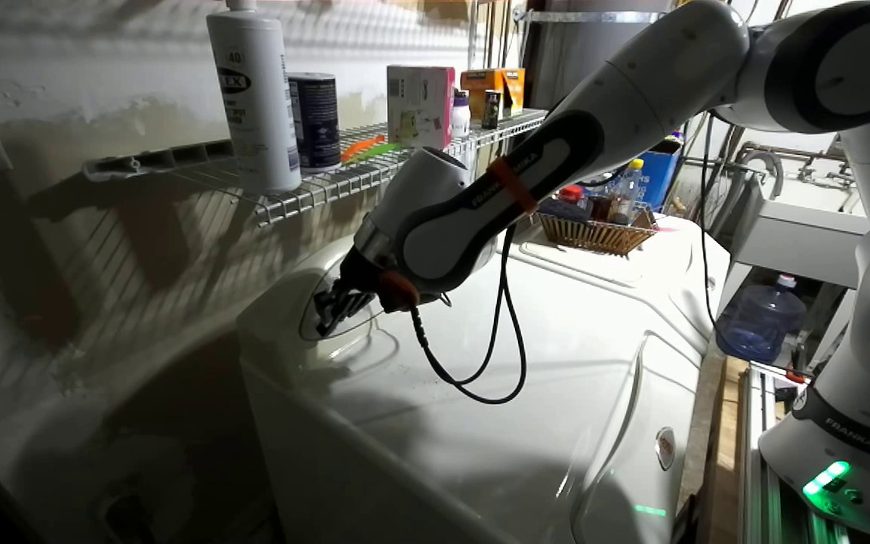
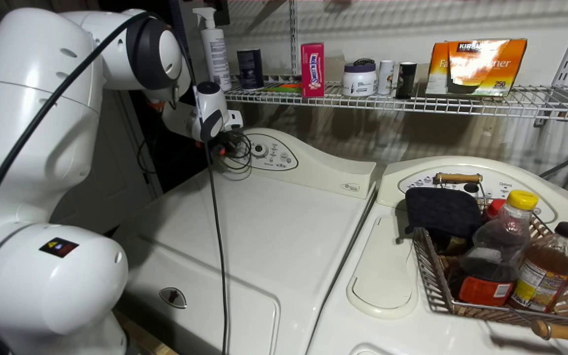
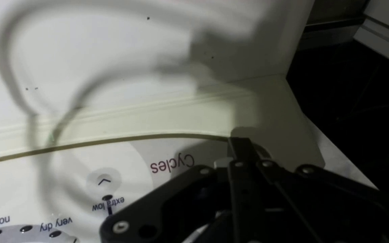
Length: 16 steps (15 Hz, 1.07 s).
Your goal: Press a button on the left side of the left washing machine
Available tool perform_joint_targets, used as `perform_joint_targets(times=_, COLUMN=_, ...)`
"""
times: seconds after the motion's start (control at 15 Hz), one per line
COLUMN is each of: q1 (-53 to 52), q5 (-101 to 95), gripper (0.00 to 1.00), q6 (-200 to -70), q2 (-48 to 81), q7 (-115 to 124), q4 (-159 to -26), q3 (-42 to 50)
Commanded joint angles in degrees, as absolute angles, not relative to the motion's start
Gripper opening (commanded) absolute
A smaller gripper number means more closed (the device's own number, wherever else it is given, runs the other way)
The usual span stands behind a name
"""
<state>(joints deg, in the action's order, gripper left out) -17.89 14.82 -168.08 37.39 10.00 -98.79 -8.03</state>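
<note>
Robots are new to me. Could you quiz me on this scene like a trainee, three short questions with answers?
1. In the wrist view, which printed word lies nearest the gripper?
2. True or false: the gripper is at the left machine, while the basket stands on the neighbouring machine.
3. The tallest bottle in the basket has a cap that is: (a) blue, (b) yellow, (c) green.

Key: 1. "Cycles"; 2. True; 3. (b).

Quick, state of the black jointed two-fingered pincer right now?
Black jointed two-fingered pincer: closed, with nothing visible in its grip.
</note>
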Motion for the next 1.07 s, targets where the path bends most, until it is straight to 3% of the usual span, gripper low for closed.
perform_joint_targets(times=0.0, q1=-19.55, q5=12.04, gripper=0.00, q6=-168.96, q2=38.43, q7=13.27, q4=-96.98, q3=-5.88)
perform_joint_targets(times=1.0, q1=-23.47, q5=10.62, gripper=0.00, q6=-169.98, q2=40.10, q7=18.98, q4=-95.48, q3=-1.22)
